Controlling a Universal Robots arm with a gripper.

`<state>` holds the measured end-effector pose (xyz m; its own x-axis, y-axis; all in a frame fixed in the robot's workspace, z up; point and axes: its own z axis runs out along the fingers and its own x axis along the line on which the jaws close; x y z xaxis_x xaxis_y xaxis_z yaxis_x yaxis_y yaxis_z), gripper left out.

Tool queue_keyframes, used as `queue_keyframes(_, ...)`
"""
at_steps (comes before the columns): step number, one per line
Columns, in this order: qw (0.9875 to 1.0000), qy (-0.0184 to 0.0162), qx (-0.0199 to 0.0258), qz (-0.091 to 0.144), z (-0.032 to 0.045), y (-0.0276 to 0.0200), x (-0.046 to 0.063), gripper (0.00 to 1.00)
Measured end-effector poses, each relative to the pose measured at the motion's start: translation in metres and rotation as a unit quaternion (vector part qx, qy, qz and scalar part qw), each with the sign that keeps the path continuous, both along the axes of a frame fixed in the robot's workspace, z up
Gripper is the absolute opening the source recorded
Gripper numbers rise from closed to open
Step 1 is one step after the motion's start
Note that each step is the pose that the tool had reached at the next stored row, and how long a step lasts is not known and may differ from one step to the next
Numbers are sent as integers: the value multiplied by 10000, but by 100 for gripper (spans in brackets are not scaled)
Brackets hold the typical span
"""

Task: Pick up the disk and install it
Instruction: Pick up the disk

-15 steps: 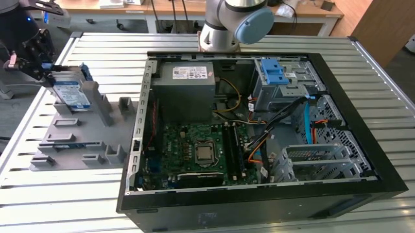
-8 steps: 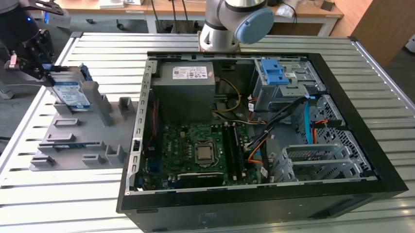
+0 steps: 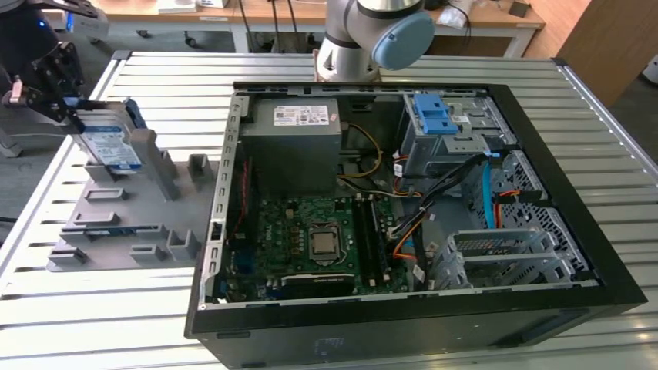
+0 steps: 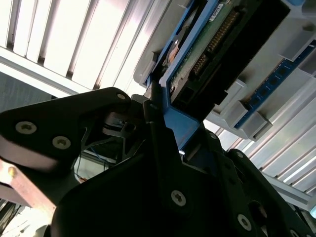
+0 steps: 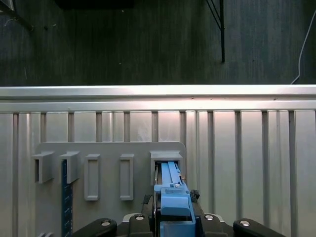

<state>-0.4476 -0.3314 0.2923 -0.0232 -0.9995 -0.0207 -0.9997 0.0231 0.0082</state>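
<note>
At the exterior view's left edge, the tool point(image 3: 57, 100) is clenched on the disk point(image 3: 111, 146), gripping the blue carrier frame along its upper edge. The disk stands on edge, its lower end in or just over the end slot of the grey slotted rack point(image 3: 134, 223) on the table point(image 3: 103, 308). Judged purpose: upright storage leaves that edge free for a grasp from above. It is well apart from the open computer case point(image 3: 575, 254) and its drive bay point(image 3: 452, 142). The second wrist view adds the disk's circuit board point(image 4: 217, 39); the first wrist view adds the slot point(image 5: 167, 163) alignment.
</note>
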Motion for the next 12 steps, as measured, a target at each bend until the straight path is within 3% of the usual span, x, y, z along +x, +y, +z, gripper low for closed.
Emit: queue_keyframes(12,10000,0,1,0,88,0,0,36)
